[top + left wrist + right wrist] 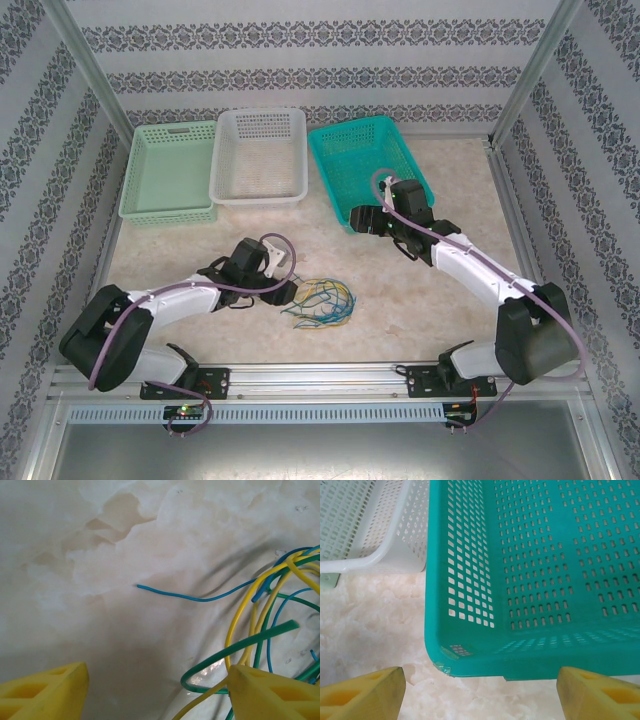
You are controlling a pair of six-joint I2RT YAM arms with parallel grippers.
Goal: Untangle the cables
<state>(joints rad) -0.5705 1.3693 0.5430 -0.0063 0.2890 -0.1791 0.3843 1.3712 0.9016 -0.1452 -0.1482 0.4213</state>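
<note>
From above, a loose tangle of thin yellow, green and blue cables (320,300) lies on the pale marbled tabletop (420,310), between the two arms and nearer the left one. The left jaws are low, just beside the tangle's left edge. Along the far side stand a pale green perforated plastic basket (168,170), a white one (260,150) and a teal one (365,165). The right jaws are at the teal basket's near corner.

The left wrist camera shows yellow fingers (45,692) wide apart with mostly bare tabletop between. The cables (240,647) crowd against the right-hand finger, none clamped.

At the right wrist, yellow fingers (365,692) are spread wide and hold nothing. The teal basket's corner (545,555) is just ahead, and the white basket (370,530) is beside it.
</note>
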